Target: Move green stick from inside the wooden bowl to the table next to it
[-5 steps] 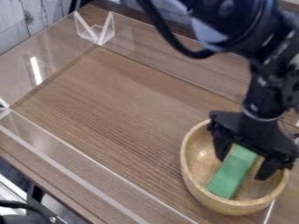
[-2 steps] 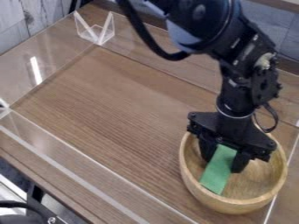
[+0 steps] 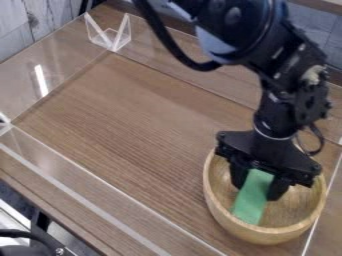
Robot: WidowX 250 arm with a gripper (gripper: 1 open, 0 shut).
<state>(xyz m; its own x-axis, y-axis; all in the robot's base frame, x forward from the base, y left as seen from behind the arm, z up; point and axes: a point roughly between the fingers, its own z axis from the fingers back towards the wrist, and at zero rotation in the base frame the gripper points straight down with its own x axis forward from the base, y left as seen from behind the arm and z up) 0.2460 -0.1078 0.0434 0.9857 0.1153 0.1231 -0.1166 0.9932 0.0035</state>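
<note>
Black claw (image 3: 271, 180) lowered into the wooden bowl (image 3: 222, 204) at lower right of frame, fingers (image 3: 237, 170) partly closed around the upper end of the green stick (image 3: 254, 198), still inside the bowl. Brown wood-grain table (image 3: 134, 110) stretching to the left, edged by clear acrylic walls (image 3: 60, 165). Dark arm (image 3: 254, 40) overhead.

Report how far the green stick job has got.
Done: the tool is down inside the wooden bowl, its fingers on either side of the green stick. In hand: the grasp; a firm grip can't be confirmed. Left: lift the stick out and set it on the table beside the bowl.
</note>
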